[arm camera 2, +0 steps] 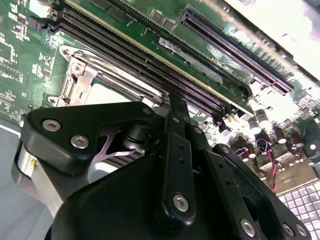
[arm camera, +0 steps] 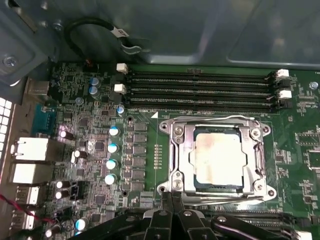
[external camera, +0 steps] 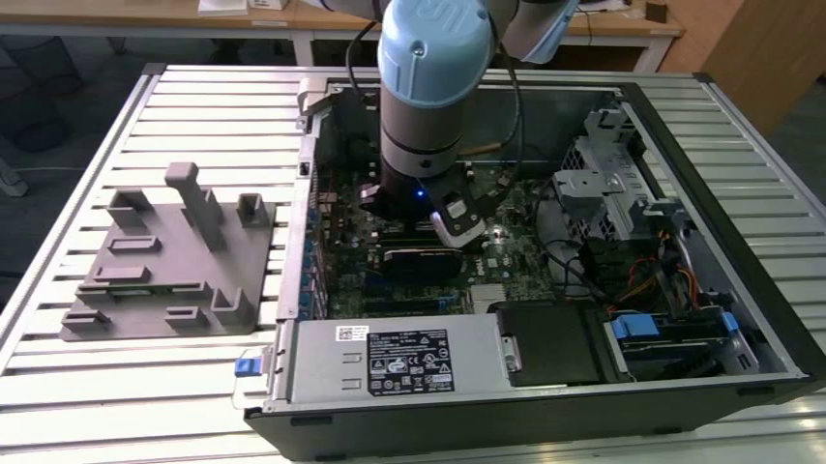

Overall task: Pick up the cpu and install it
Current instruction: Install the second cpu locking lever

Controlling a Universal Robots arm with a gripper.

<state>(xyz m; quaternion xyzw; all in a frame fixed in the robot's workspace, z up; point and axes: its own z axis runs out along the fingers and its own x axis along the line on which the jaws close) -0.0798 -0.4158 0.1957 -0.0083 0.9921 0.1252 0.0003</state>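
Inside the case [external camera: 722, 319], on the green board [arm camera: 100, 100]: cpu [arm camera: 216, 159] seated flat in its metal socket frame [arm camera: 176, 150]
Hand [arm camera: 171, 197]: fingers together, holding nothing, just beside the socket frame
Counter [external camera: 193, 106]: grey tray [external camera: 168, 261] beside the case

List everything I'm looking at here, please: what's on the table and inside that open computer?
computer case: one, black and grey, lying open on the slatted table
slatted table: one, pale metal, under everything
motherboard: one, green, on the floor of the case
cpu: one, pale silver-grey, lying in the metal socket frame on the motherboard
memory slots: more than four, black, in rows on both sides of the socket
plastic tray with posts: one, grey, on the table at the exterior view's left of the case
power supply: one, grey with a label, at the near edge of the case
arm: one, light blue and grey, reaching down into the case
tool: one, black, close above the motherboard beside the socket
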